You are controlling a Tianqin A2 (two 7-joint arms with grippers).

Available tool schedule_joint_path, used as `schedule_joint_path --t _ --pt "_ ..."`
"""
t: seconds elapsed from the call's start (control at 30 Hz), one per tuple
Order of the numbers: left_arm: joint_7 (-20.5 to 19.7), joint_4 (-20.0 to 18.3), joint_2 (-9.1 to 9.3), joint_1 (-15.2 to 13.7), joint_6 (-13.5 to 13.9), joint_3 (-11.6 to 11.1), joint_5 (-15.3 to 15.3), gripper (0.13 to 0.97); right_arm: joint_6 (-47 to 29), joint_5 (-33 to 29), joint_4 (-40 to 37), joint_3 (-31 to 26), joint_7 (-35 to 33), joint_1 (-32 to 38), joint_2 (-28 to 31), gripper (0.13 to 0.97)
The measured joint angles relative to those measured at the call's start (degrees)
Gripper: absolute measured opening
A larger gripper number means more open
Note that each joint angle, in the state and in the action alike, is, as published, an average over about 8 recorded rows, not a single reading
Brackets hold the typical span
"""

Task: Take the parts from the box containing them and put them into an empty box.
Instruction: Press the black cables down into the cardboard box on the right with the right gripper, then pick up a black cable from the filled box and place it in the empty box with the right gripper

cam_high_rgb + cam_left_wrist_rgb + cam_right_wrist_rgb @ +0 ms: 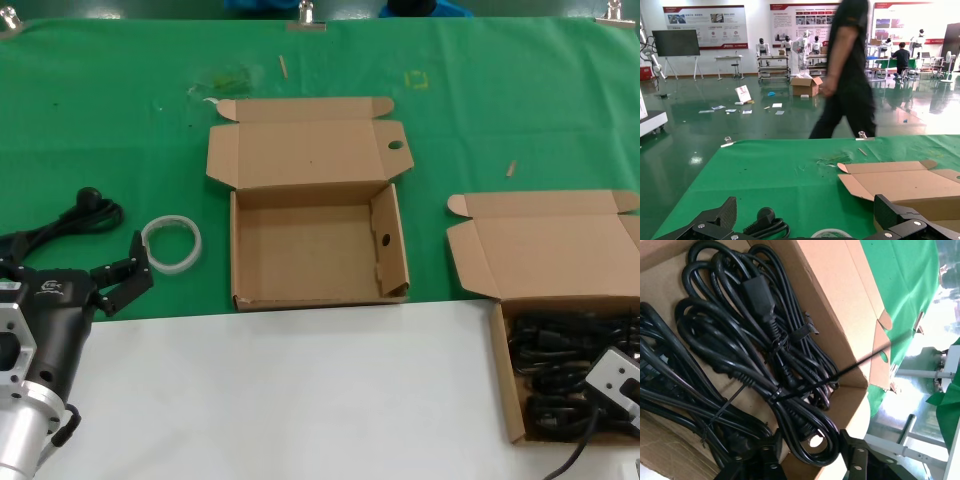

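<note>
Right gripper (810,460) sits low inside the box containing them (505,370), fingers parted, cord loop from the parts (755,355) between the tips. Cords pack the floor under and ahead of it, bare cardboard showing between them. Box wall close beside the fingertips; raised lid (545,250) stands beyond, on the far side. Way out is straight up.

The empty box (240,250) lies well off to that gripper's left, top open, its lid (300,150) folded back behind; white table (300,390) between is bare.

Left gripper (125,282), spread wide: white roll of tape (172,243) just ahead of its tips, stray black cord (85,210) beside it.
</note>
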Motion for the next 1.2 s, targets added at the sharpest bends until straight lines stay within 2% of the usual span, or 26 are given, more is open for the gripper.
schedule_joint_path --t 0.07,0.2,0.47,0.9,1.2 --pt "0.0 0.0 0.00 0.0 0.0 0.0 0.0 0.966 0.0 0.0 -0.1 0.0 0.1 0.0 0.0 0.429" --pt "0.0 0.0 0.00 0.0 0.0 0.0 0.0 0.966 0.1 0.0 -0.2 -0.2 0.3 0.0 0.0 0.429" --pt "0.0 0.0 0.00 0.0 0.0 0.0 0.0 0.966 1.4 0.0 1.3 -1.5 0.7 0.0 0.0 0.302" --pt "0.0 0.0 0.00 0.0 0.0 0.0 0.0 0.966 7.1 0.0 12.3 -6.7 1.8 -3.8 0.0 0.233" --pt "0.0 0.0 0.00 0.0 0.0 0.0 0.0 0.966 11.0 0.0 19.0 -12.3 7.2 -6.4 0.8 0.207"
